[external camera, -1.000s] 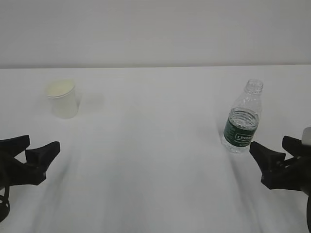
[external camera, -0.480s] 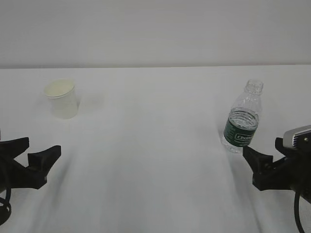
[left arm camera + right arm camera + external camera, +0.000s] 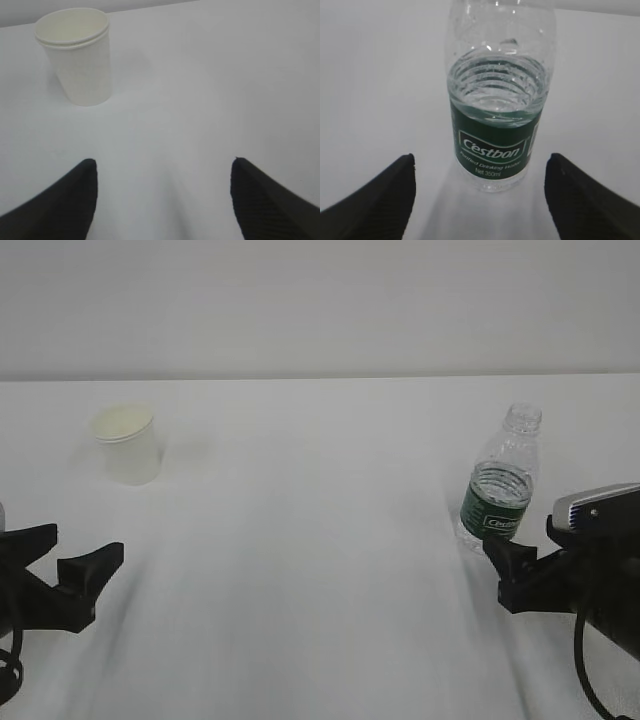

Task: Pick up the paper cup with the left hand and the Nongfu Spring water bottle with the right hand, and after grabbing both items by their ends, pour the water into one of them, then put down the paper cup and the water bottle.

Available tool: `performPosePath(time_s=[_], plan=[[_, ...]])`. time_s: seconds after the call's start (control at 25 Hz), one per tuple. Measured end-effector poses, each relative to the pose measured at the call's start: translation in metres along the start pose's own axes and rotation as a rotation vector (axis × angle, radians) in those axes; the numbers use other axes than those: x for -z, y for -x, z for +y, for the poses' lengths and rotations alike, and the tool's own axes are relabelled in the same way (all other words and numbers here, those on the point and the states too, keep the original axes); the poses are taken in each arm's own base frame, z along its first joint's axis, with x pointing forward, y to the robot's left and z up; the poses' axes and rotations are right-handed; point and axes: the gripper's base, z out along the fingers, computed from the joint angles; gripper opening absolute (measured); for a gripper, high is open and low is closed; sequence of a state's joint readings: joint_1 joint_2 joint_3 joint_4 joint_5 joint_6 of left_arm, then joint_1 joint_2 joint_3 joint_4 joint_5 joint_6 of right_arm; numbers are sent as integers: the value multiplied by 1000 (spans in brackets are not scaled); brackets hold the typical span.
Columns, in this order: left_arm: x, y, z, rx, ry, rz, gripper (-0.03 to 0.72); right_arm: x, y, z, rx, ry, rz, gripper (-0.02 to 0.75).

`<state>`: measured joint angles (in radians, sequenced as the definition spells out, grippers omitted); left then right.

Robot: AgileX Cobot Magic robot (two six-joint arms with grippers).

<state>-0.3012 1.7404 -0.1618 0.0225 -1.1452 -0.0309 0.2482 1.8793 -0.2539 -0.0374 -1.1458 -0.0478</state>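
The white paper cup stands upright at the far left of the table, well ahead of my left gripper. In the left wrist view the cup is up and to the left of the open, empty gripper. The C'estbon water bottle stands upright and capless at the right, with water up to the top of its green label. My right gripper is open just in front of the bottle's base. In the right wrist view the bottle is centred between the wide black fingertips, untouched.
The white table runs back to a plain pale wall. Nothing else stands on the table in these views.
My right gripper has moved left and forward, closing on the bottle's base. The left gripper has barely shifted. Cup and bottle stay where they were.
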Motion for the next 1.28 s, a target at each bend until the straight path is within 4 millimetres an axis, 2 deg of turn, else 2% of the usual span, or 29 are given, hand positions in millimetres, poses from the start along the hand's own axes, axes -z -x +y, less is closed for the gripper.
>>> performPosePath(time_s=[0.24, 0.8, 1.08, 1.28], plan=[[0, 0, 1, -2, 12, 0, 594, -11, -1, -1, -3, -9, 0, 606], [-25, 26, 3, 0, 30, -117, 593, -29, 12, -5, -17, -44, -60, 606], [-28, 29, 3, 1, 31, -127, 589, -34, 3, -5, -17, -42, -26, 606], [-28, 28, 3, 1, 31, -122, 589, -41, 4, -5, -17, -42, -31, 604]])
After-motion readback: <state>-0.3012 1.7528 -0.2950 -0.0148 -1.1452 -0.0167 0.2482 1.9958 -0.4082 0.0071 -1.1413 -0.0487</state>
